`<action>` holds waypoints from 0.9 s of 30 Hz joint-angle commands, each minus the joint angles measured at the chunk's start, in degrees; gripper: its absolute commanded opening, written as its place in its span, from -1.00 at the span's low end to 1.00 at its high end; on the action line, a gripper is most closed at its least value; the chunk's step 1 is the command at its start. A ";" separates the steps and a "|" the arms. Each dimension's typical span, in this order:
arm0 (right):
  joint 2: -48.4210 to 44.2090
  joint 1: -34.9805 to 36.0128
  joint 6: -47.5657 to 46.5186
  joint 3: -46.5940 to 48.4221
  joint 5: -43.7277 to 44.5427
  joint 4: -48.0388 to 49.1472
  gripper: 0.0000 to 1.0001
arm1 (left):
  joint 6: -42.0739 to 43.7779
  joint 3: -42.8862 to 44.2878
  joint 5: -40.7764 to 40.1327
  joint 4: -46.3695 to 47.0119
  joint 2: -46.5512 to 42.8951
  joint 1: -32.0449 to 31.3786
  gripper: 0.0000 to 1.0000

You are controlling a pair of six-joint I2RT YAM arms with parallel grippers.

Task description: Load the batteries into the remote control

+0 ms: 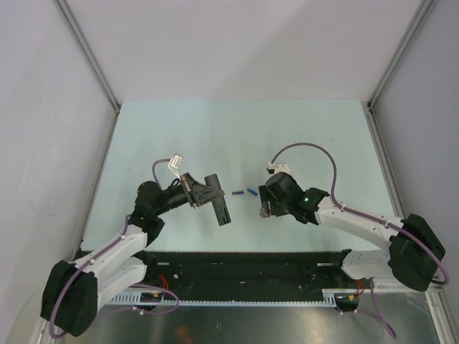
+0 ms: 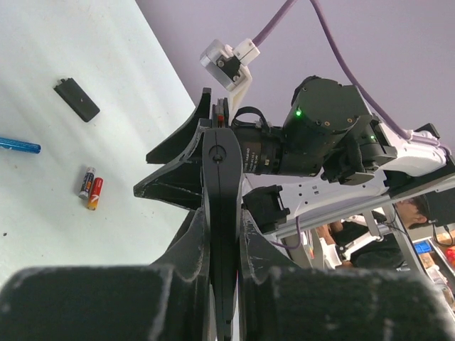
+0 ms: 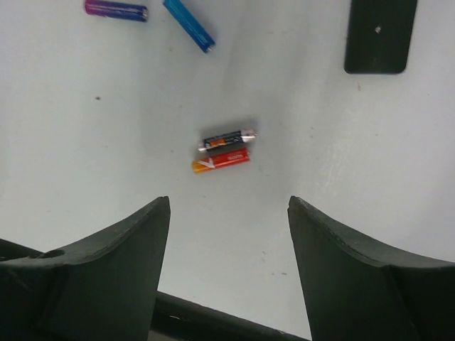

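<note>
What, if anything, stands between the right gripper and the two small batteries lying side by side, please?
Nothing visible does. The right gripper is open, and only table surface shows between it and the batteries. The blue cylinder, purple cylinder and black panel lie beyond them.

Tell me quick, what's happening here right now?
The left hand is shut on the black remote, holding it up. The right hand hangs open over two batteries, one black and one red-orange, lying side by side on the table, neither picked up yet. A flat black cover lies nearby.
</note>
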 commanded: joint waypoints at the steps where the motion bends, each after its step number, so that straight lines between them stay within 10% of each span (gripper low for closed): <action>1: -0.53 1.04 2.33 0.03 1.78 5.10 0.42 | -1.39 -0.25 1.90 4.81 -0.92 0.02 -1.00; 27: 7.37 -3.97 -2.75 7.23 -0.15 10.02 0.03 | -4.73 -0.34 0.05 5.42 -1.89 0.19 -1.00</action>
